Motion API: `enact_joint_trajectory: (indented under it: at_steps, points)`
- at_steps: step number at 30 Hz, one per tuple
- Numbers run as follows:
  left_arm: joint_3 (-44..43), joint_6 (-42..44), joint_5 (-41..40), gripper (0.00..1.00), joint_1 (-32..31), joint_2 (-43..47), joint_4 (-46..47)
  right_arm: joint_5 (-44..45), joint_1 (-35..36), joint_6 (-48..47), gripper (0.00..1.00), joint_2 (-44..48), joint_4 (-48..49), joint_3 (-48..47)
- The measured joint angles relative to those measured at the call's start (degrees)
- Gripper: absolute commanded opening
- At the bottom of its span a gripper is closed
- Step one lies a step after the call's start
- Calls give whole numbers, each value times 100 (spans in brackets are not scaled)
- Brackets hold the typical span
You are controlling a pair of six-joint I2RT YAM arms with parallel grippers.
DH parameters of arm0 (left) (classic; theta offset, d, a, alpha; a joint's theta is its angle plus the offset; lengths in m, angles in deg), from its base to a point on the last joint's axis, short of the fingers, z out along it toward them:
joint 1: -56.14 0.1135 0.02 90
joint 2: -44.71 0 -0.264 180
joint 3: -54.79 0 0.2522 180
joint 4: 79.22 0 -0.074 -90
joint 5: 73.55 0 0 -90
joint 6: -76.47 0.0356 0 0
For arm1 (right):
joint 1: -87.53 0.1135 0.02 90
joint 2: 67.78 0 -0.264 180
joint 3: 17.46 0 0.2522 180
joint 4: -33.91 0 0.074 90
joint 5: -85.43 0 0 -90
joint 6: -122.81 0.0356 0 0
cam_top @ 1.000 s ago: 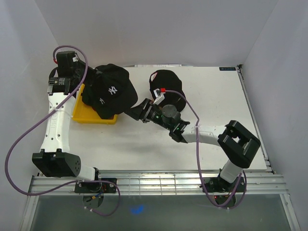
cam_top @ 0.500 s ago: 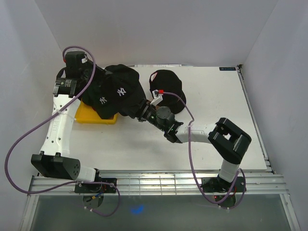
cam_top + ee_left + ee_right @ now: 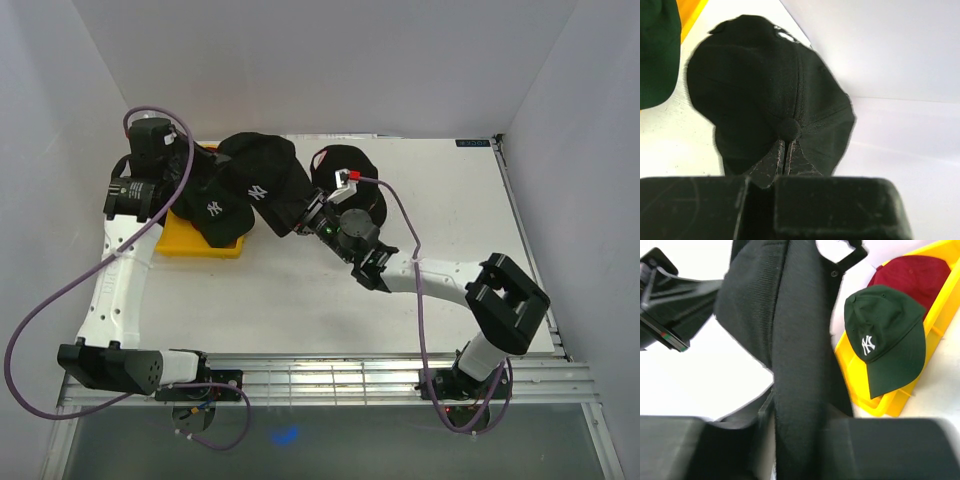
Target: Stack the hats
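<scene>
Holding, left gripper (image 3: 785,152): fingers pressed together on the crown of the held cap (image 3: 262,178), just below its top button. The gripper's own body blocks the bottom of its wrist view.
Holding, right gripper (image 3: 799,400): clamped on the same cap's brim, which runs edge-on up the middle of the wrist view. The fingertips are blurred and mostly covered by cloth.
Held cap: black, white logo facing up, hanging between the two arms above the table (image 3: 450,230), at the right end of the tray (image 3: 195,246). Whether it touches the cap below cannot be told.
Green cap (image 3: 890,340): lying in the yellow tray, white logo up, brim over the tray's wall. From above it looks almost black.
Red cap (image 3: 915,272): in the tray behind the green cap, partly under it. It is hidden in the top view.
Other black cap (image 3: 345,160): on the table just beyond the right wrist, which covers its near part.
</scene>
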Motion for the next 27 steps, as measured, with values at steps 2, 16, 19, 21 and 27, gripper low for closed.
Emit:
enact_joint_trajectory:
  at_steps: [2,16,19,21,27]
  points:
    - [144,7,20,0,-15,107,63,-140,-92,-15,12,179,-219,-9]
    - [-483,977,487,66,-79,-402,761,-3926,-2988,1440,8,671,-1851,-1294]
    - [-828,1119,444,68,-50,-612,848,-4395,-3521,2155,8,669,-1445,-1257]
    - [-944,1191,457,69,-50,-752,927,-4684,-3746,2603,8,669,-1078,-1145]
    - [-1034,1316,717,69,-50,-1399,1130,-5169,-4172,3746,8,455,55,-837]
